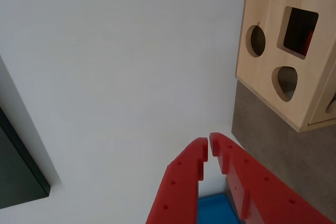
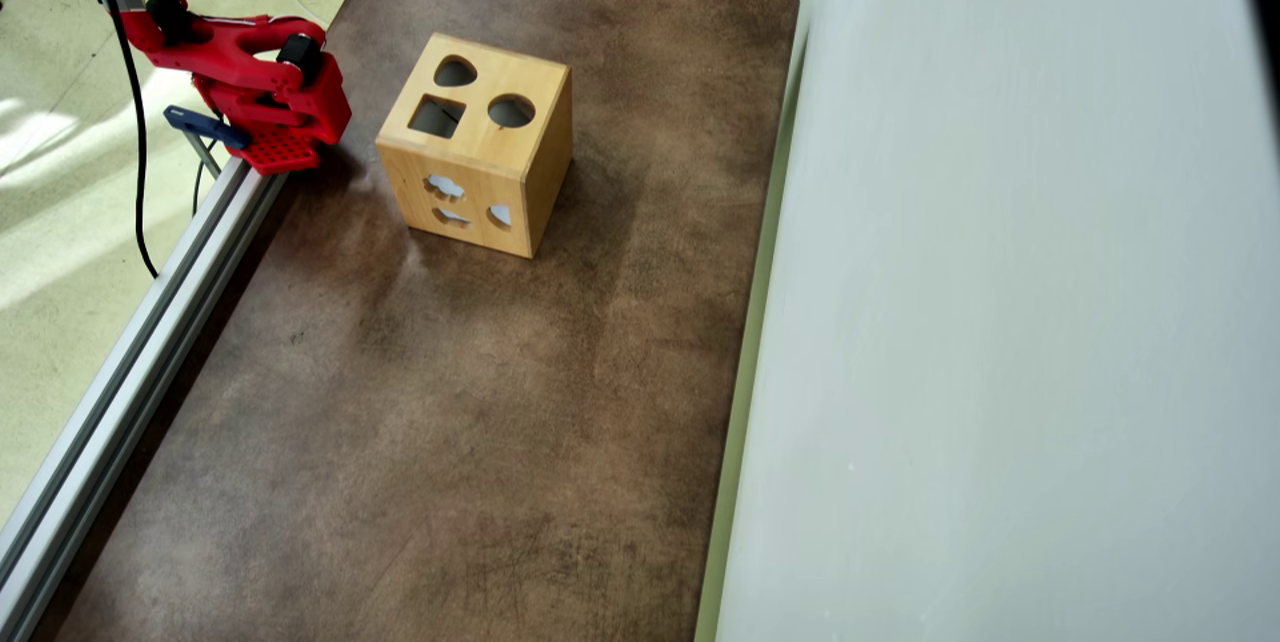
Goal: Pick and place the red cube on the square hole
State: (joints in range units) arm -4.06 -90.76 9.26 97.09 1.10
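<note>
The wooden shape-sorter box (image 1: 270,85) stands at the upper right of the wrist view, and on the brown table in the overhead view (image 2: 500,157). Its top has a square hole (image 2: 437,116), a round hole and a rounded-triangle hole. In the wrist view a sliver of red, apparently the red cube (image 1: 308,41), shows inside the square hole (image 1: 300,24). No cube lies on the table. My red gripper (image 1: 209,148) is shut and empty, well away from the box. The red arm (image 2: 262,82) is folded at the table's upper left corner.
A white wall (image 2: 1000,322) runs along the right side of the brown table (image 2: 450,422). An aluminium rail (image 2: 130,352) borders its left edge. A dark panel (image 1: 16,177) shows at the left of the wrist view.
</note>
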